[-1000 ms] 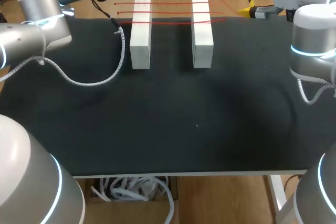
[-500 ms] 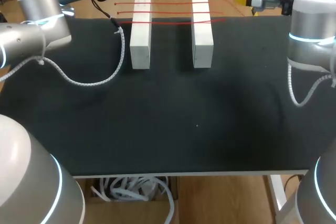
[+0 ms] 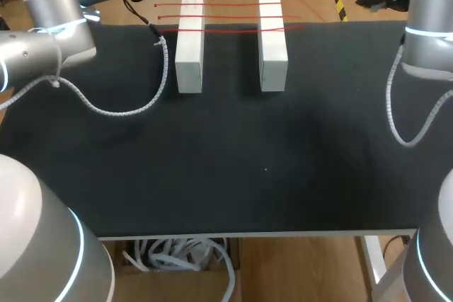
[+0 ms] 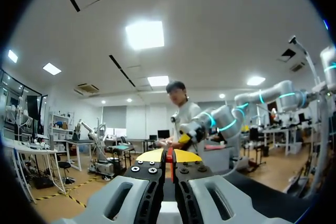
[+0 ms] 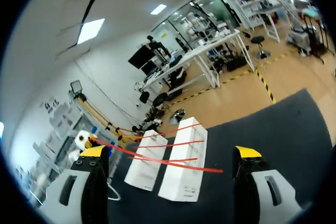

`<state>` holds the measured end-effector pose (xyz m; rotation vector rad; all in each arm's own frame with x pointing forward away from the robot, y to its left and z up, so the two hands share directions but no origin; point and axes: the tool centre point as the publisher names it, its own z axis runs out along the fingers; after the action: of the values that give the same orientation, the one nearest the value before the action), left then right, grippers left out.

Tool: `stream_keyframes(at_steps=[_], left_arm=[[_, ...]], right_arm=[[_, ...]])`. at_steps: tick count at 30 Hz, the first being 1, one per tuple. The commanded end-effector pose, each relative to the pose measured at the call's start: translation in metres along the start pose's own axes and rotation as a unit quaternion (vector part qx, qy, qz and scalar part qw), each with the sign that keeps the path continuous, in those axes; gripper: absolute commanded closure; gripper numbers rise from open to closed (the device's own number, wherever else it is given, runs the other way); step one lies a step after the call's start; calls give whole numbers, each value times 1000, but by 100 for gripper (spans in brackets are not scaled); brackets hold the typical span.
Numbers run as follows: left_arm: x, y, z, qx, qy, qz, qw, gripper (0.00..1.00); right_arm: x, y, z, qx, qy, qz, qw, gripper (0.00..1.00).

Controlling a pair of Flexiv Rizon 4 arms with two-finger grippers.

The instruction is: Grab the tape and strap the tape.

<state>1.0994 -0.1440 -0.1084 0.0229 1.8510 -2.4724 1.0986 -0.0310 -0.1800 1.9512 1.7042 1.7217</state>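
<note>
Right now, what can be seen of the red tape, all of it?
The tape is thin and red. Three strands lie crosswise over the tops of the two white blocks and reach past both of them. In the left wrist view a red strip is pinched between the shut yellow tips of the left gripper. The right gripper is open and clear of the tape.

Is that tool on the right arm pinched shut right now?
No, the right tool has its two yellow-tipped fingers standing wide apart in the right wrist view.
</note>
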Motion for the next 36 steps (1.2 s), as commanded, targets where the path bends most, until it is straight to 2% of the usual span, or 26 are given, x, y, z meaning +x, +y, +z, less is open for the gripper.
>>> stream_keyframes(at_steps=[1, 4, 5, 7, 9, 11, 14, 18, 23, 26, 27, 29, 33, 34, 36], left_arm=[[2, 0, 0, 0, -2, 1, 1000, 100], [2, 0, 0, 0, -2, 1, 1000, 100], [2, 0, 0, 0, -2, 1, 1000, 100], [2, 0, 0, 0, -2, 1, 1000, 100], [2, 0, 0, 0, -2, 1, 1000, 100], [2, 0, 0, 0, -2, 1, 1000, 100], [2, 0, 0, 0, -2, 1, 1000, 100], [2, 0, 0, 0, -2, 1, 1000, 100], [2, 0, 0, 0, -2, 1, 1000, 100], [2, 0, 0, 0, -2, 1, 1000, 100], [2, 0, 0, 0, -2, 1, 1000, 100], [2, 0, 0, 0, -2, 1, 1000, 100], [2, 0, 0, 0, -2, 1, 1000, 100], [2, 0, 0, 0, -2, 1, 1000, 100], [2, 0, 0, 0, -2, 1, 1000, 100]], right_arm=[[-2, 4, -4, 39, 23, 138, 989, 0], [-2, 4, -4, 39, 23, 138, 989, 0], [0, 4, -5, 32, 33, 164, 985, 0], [6, 2, -6, 19, 29, 259, 965, 0], [11, 1, -5, 2, 30, 318, 948, 0], [15, 0, -4, 0, 37, 341, 939, 0], [16, -1, -1, -23, 44, 405, 913, 0], [13, -1, 1, -48, 48, 457, 887, 0], [8, -2, 2, -81, 54, 472, 876, 0], [5, -3, 4, -96, 85, 446, 886, 0], [3, -3, 4, -105, 87, 446, 885, 0], [-3, -3, 6, -126, 92, 470, 869, 0], [-14, -4, 8, -162, 87, 492, 851, 0], [-16, -5, 9, -164, 85, 480, 857, 0], [-19, -7, 12, -168, 76, 478, 859, 0]])
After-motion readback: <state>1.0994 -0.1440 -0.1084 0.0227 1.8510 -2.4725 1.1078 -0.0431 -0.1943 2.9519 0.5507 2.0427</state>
